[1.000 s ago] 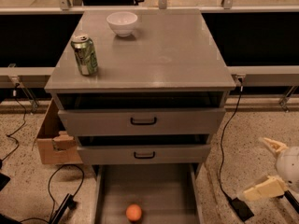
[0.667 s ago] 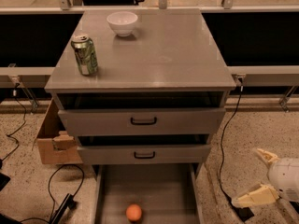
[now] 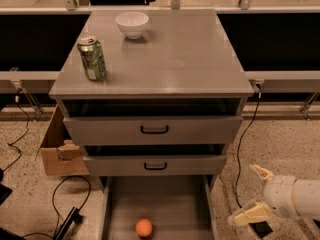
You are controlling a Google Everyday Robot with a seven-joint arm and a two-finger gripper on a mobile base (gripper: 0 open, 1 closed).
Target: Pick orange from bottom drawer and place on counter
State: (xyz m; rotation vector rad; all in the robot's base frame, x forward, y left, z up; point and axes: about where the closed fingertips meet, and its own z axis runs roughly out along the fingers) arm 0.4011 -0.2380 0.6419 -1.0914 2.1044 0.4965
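Observation:
The orange (image 3: 144, 227) lies in the open bottom drawer (image 3: 120, 204), near its front, slightly left of the middle. The counter (image 3: 170, 54) is the grey cabinet top above the three drawers. My gripper (image 3: 255, 195) is low at the right, outside the drawer and right of its side wall, at about the orange's height in the picture. Its two cream fingers (image 3: 250, 214) stand spread apart with nothing between them.
A green soda can (image 3: 92, 57) stands on the counter's left side and a white bowl (image 3: 132, 24) at its back. The two upper drawers stand slightly ajar. A cardboard box (image 3: 57, 151) sits on the floor to the left, with cables on both sides.
My gripper has moved left and a little down, closer to the cabinet's lower right side. The orange, can and bowl have not moved.

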